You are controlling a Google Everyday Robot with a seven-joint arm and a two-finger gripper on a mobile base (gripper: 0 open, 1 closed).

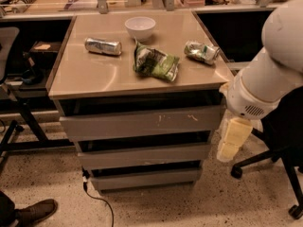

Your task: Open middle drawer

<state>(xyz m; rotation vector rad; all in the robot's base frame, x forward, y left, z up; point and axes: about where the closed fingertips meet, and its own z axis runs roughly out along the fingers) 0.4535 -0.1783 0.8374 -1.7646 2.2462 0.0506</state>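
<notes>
The grey drawer cabinet stands in the middle of the camera view. The middle drawer [144,155] is a wide, shallow, plain grey front with a dark gap above it. It sits between the taller scratched top drawer [142,122] and the smaller bottom drawer [147,178]. My white arm [270,74] comes in from the upper right. My gripper [230,140], pale yellow, hangs below it just right of the cabinet's right edge, level with the top and middle drawers. It touches nothing that I can see.
On the cabinet top [94,74] lie a white bowl [140,27], a can [102,46], a green chip bag [155,63] and a crushed can [201,51]. An office chair base [284,174] stands right, a chair leg [19,122] and a shoe [35,211] left. A cable [97,197] trails below.
</notes>
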